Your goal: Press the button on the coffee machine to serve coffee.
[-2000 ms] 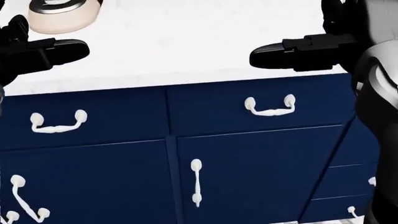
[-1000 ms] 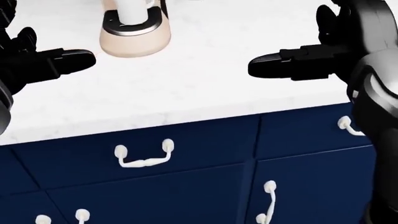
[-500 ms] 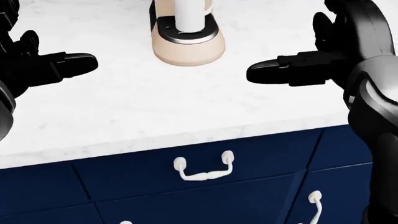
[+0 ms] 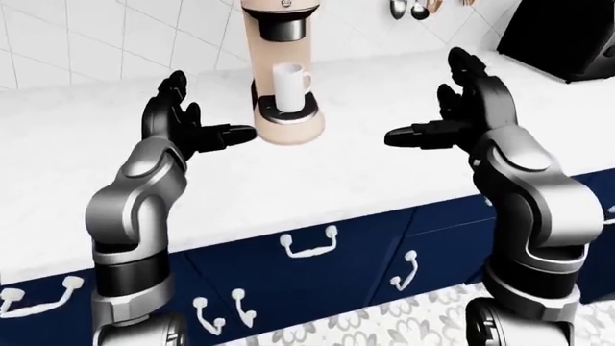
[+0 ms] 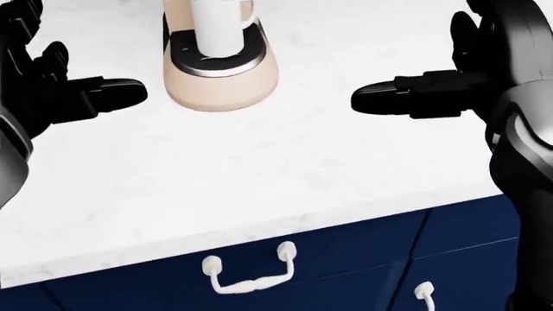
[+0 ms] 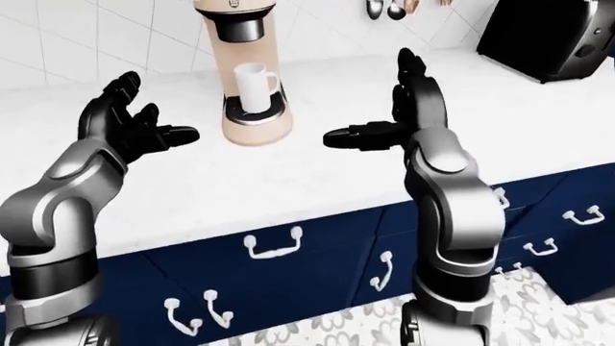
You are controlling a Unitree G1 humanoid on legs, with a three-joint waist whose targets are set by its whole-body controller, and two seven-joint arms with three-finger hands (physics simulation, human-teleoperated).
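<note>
White marble countertop [image 5: 259, 175] carries beige coffee machine [image 4: 282, 72] with white mug [image 4: 289, 82], between splayed, empty black left hand [image 4: 178, 124] and right hand [image 4: 461, 108].

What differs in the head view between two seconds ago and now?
The whole picture shifted, so the camera moved: the counter now fills most of the view, the cabinets sank toward the bottom, and the coffee machine, earlier just a corner at top left, shows its base and mug. Unchanged: left hand and right hand stay open, holding nothing.
</note>
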